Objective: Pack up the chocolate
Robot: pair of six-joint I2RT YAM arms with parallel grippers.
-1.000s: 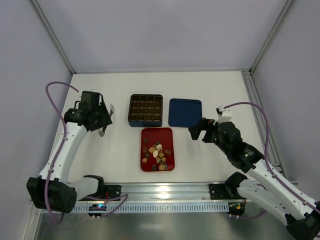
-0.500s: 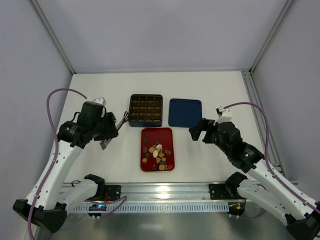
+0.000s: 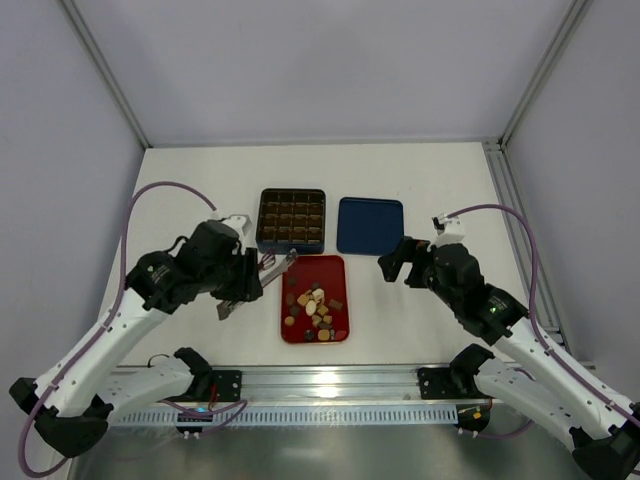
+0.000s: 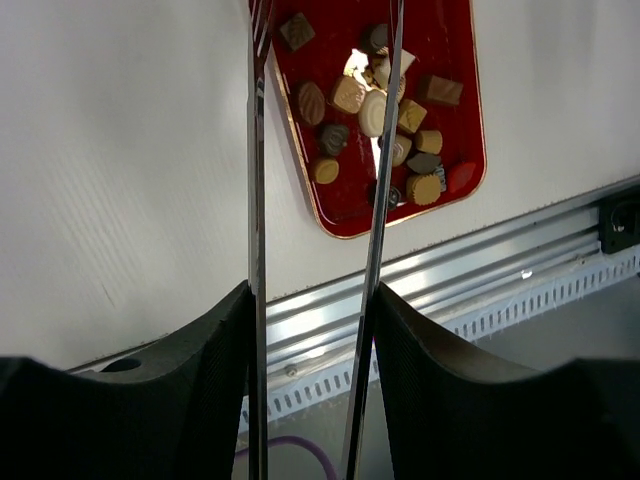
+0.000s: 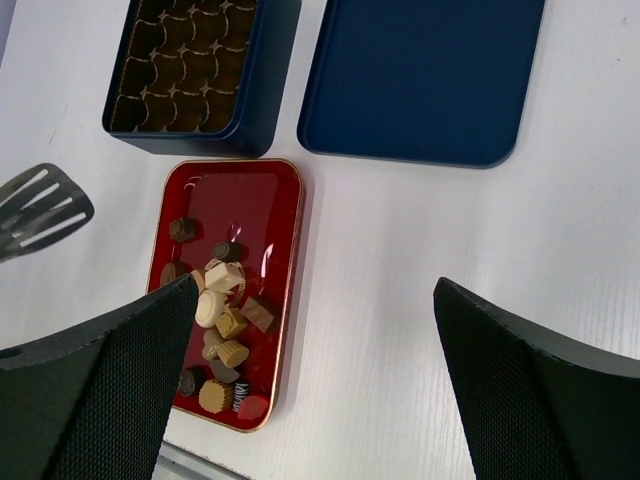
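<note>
Steering the left gripper (image 4: 312, 300), I see it clamped on metal tongs (image 4: 257, 200) that straddle the left rim of the red tray (image 3: 330, 272). The right gripper (image 5: 315, 290) hangs spread wide, right of the tray. The chocolate (image 3: 313, 305) lies heaped in the tray's near half. I should single out an outlying piece and squeeze gently. The tong tips are cropped in the wrist view.

PLACE: robotics lab test cell | SIGNS: bare white table (image 3: 200, 190) boxed in by plain pale panels (image 3: 320, 60) on aluminium posts (image 3: 104, 70) | slotted aluminium rail (image 3: 330, 385) carrying two robot arms (image 3: 110, 335) | loose purple cables (image 3: 165, 184)
</note>
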